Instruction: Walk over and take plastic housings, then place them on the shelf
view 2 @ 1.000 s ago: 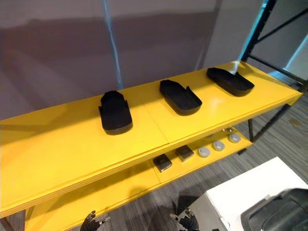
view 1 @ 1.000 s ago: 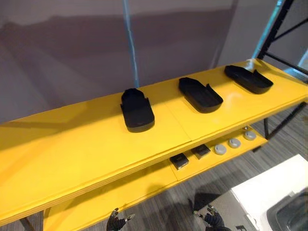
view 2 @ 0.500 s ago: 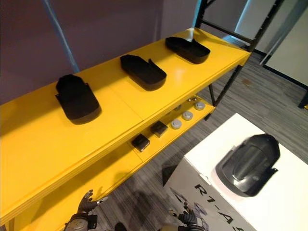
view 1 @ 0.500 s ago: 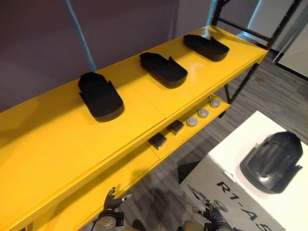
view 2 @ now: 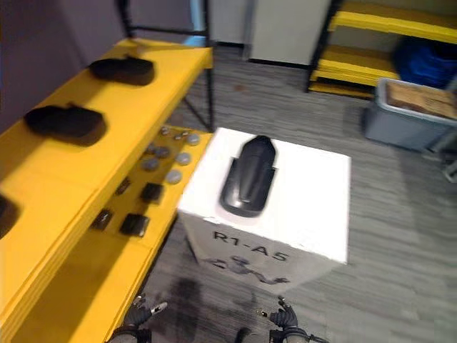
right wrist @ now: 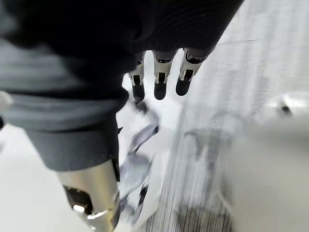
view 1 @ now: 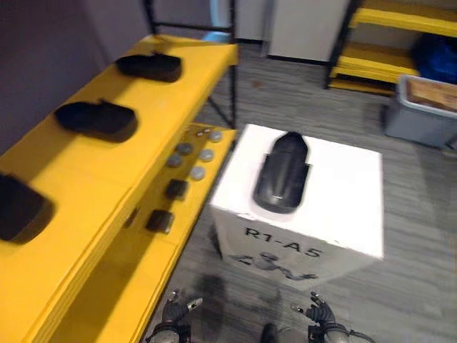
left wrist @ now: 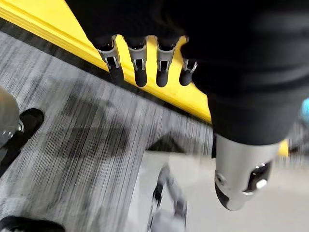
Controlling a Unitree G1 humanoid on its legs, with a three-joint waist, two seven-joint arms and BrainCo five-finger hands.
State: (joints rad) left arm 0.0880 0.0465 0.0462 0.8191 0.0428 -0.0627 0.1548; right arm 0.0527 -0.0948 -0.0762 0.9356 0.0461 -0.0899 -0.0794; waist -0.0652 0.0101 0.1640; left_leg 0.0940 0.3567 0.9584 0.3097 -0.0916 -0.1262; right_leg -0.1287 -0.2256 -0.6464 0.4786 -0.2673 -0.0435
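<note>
A black plastic housing (view 1: 282,175) lies on top of the white box (view 1: 343,200) in front of me, its length running away from me and nothing touching it. To my left runs the yellow shelf (view 1: 93,164), with three more housings on its top board: a far one (view 1: 150,66), a middle one (view 1: 96,118) and a near one (view 1: 21,207) cut off at the edge of the eye views. On the lower board sit some grey discs (view 1: 193,153) and several dark blocks (view 1: 168,204). A grey bin (view 1: 421,107) stands on the floor (view 1: 421,286) well beyond the box.

From the head, my left robot hand (view 1: 173,314) and right robot hand (view 1: 320,314) show small and low, over the floor, near the box but apart from it. The wrist views give the detail: the left fingers (left wrist: 140,63) hang straight and relaxed, empty, with the shelf's yellow edge past them; the right fingers (right wrist: 160,77) are likewise loose and empty, with the box's printed side beyond.
</note>
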